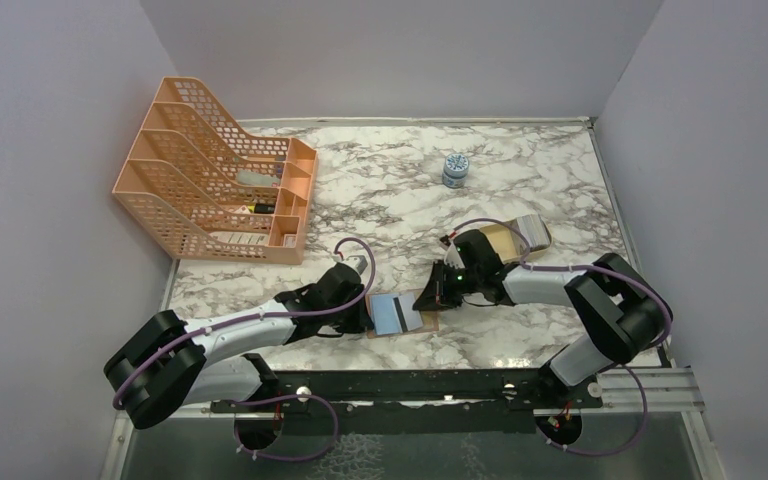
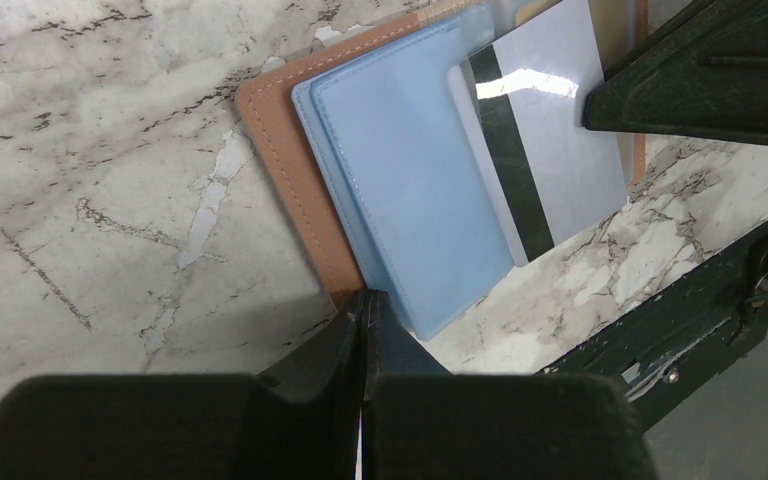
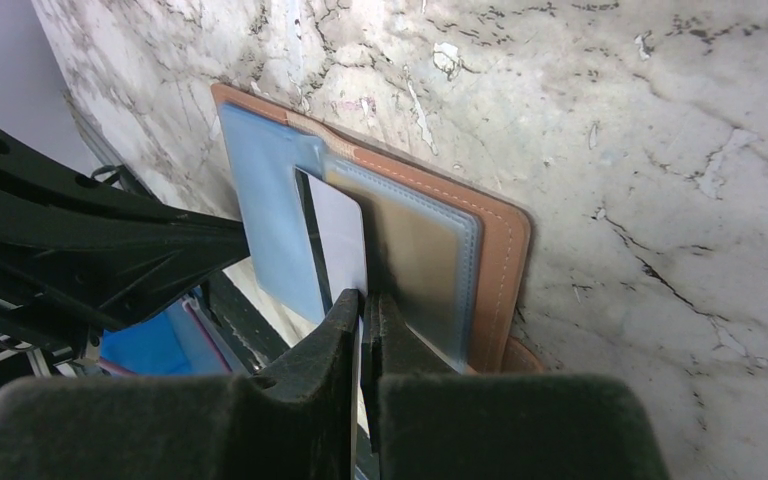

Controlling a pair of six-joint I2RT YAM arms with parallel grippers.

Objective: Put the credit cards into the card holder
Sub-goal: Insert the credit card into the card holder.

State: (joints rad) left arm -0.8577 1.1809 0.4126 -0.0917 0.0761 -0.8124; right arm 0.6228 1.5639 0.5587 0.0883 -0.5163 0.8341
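The tan leather card holder (image 1: 426, 322) lies open near the table's front edge. In the left wrist view its leather cover (image 2: 280, 150) carries a light blue sleeve (image 2: 410, 190). My left gripper (image 2: 368, 300) is shut on the near edge of the card holder, where the sleeve meets the leather. My right gripper (image 3: 365, 300) is shut on a grey card with a black stripe (image 3: 340, 235). The card lies partly under the blue sleeve (image 3: 270, 210), and it also shows in the left wrist view (image 2: 550, 150). A clear sleeve with a gold-brown card (image 3: 420, 260) lies beside it.
An orange mesh file organiser (image 1: 215, 185) stands at the back left. A small blue-white jar (image 1: 455, 170) stands at the back middle. A beige oval tray (image 1: 505, 238) sits just behind my right arm. The black rail (image 1: 440, 385) runs along the front edge.
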